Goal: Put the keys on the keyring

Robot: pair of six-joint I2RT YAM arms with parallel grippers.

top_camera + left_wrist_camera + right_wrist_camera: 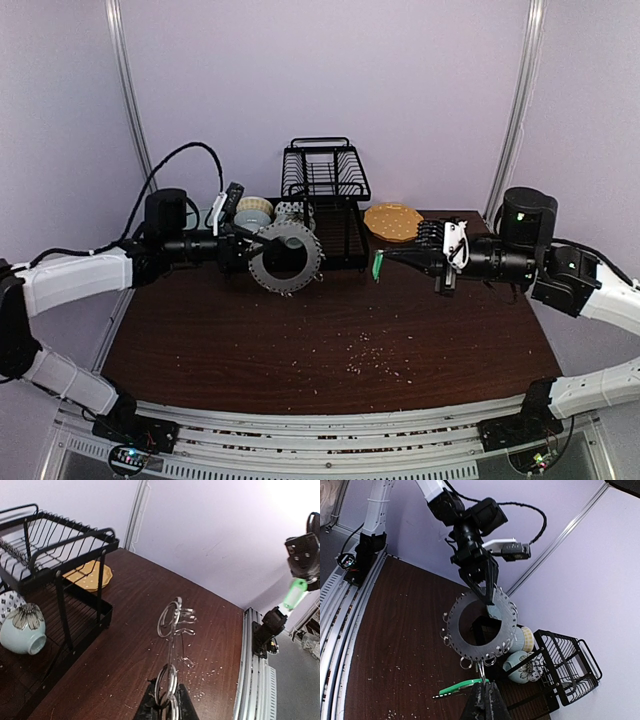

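Because your left gripper (pixel 489 595) is clamped on the keyring's (pixel 454 630) upper rim, the disc hangs upright mid-frame in the right wrist view, wire loops exposed. Your right gripper (pixel 484 696), pinched shut on the green key (pixel 462 686), holds it just below, likely for threading.

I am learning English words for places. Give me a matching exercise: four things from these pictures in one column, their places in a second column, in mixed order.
Things
1. keyring
2. green key
3. yellow plate
4. pale bowl

Places
a. on the table, right of the rack
b. held in the left gripper
c. on the rack's lower tier
d. held in the right gripper

Pairs: 1-b, 2-d, 3-a, 4-c
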